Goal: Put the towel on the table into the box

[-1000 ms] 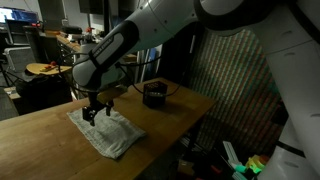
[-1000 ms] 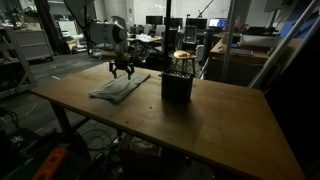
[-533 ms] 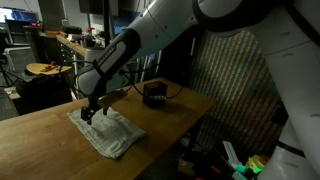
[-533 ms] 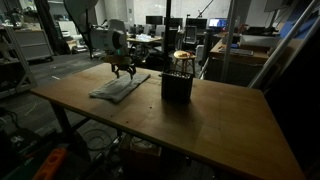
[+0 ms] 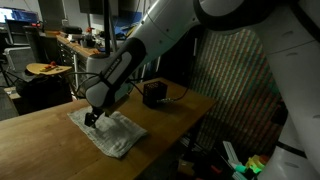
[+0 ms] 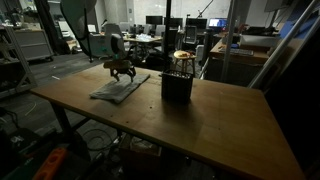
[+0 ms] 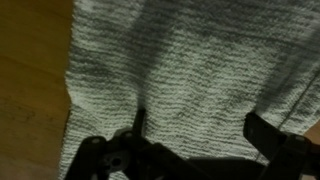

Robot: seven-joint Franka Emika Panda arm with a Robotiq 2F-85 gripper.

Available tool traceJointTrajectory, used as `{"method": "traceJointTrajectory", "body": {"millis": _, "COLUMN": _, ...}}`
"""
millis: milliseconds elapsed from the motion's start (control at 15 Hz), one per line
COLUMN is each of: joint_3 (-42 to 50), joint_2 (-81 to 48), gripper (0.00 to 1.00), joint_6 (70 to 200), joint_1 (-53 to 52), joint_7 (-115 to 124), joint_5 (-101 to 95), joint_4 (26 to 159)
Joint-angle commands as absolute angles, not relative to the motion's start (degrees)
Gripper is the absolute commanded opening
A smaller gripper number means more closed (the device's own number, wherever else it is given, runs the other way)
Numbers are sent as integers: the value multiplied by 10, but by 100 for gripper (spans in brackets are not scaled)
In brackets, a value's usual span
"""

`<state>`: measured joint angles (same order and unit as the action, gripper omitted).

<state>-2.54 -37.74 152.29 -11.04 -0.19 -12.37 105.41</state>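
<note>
The wrist view shows the claw (image 7: 200, 125) with its fingers spread wide apart, close over the towel (image 7: 190, 60), whose ribbed grey-white weave ends in an edge against bare wood. Both exterior views show the towel lying flat on the table (image 6: 210, 120), well apart from the black box (image 6: 177, 86).
</note>
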Motion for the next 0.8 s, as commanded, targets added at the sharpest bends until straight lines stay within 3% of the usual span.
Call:
{"method": "traceJointTrajectory", "body": {"millis": 0, "joint_3": -6, "joint_2": -358, "gripper": 100, "joint_6": 1533, "joint_1": -125, "joint_7": -4, "joint_5": -149, "joint_4": 1088}}
{"method": "traceJointTrajectory", "body": {"millis": 533, "joint_3": -37, "joint_2": -354, "gripper": 100, "joint_6": 1519, "joint_1": -100, "joint_7": -38, "joint_5": -123, "joint_4": 1100}}
{"method": "traceJointTrajectory", "body": {"millis": 600, "joint_3": -38, "joint_2": -353, "gripper": 85, "joint_6": 1518, "joint_1": -99, "joint_7": -39, "joint_5": -121, "joint_4": 1102}}
{"method": "traceJointTrajectory", "body": {"millis": 733, "joint_3": -41, "joint_2": -351, "gripper": 66, "joint_6": 1516, "joint_1": -97, "joint_7": -42, "joint_5": -119, "joint_4": 1105}}
